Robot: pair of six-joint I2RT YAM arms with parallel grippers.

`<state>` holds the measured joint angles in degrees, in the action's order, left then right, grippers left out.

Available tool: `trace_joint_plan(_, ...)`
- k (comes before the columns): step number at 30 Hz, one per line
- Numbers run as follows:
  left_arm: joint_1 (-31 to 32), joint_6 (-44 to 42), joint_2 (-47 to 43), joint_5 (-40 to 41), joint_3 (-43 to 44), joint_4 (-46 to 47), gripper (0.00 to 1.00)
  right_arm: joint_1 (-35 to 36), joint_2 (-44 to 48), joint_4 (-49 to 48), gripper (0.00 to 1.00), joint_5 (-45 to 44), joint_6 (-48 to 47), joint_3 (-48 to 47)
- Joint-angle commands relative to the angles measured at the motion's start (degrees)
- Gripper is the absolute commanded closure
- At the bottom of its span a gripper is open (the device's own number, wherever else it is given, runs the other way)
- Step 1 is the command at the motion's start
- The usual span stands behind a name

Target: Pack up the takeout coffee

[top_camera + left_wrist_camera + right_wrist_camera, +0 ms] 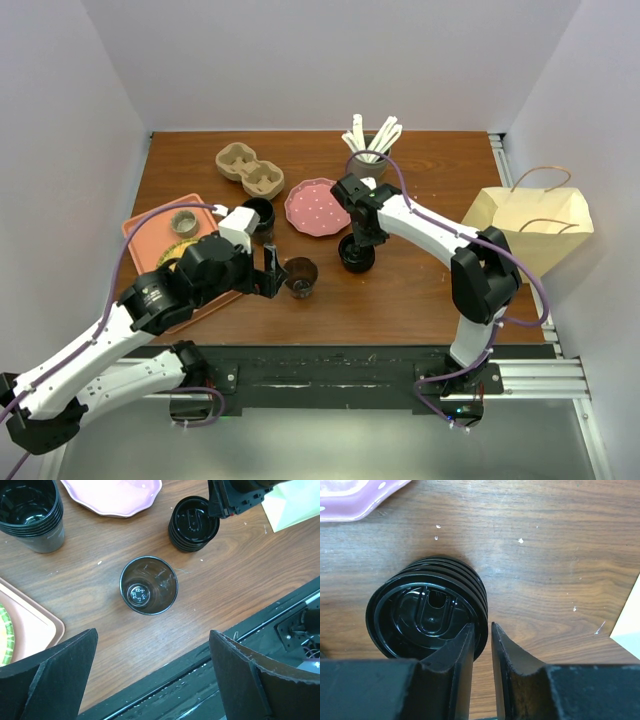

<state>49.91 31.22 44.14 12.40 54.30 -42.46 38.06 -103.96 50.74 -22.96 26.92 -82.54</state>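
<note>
Top external view: left gripper stands wide open just beside the single black cup, which is upright on the table. Beyond, right gripper has its jaws narrowed astride the lid stack rim; grip cannot be confirmed. Cup carrier at rear

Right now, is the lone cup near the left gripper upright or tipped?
Upright: the cup stands mouth up; the left wrist view looks straight down to its bare base.
</note>
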Motion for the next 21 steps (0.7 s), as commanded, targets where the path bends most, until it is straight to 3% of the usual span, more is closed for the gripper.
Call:
trace_joint_plan(1, -0.25, -1.87, 0.16, -0.27, 1.86, 2.20, 0.02, -0.36, -0.71, -0.73, 0.75, 0.46, -0.11, -2.80)
trace_joint_plan(12, -0.25, -3.27, 0.68, -0.36, 2.21, 2.47, 0.04, -0.71, -0.45, -0.47, 0.87, 0.46, -0.02, -3.67)
trace_joint_plan(21, -0.25, -3.98, 2.88, -0.62, 2.39, 3.34, 0.11, -0.89, 1.92, 2.61, 0.88, 0.28, -0.81, -5.70)
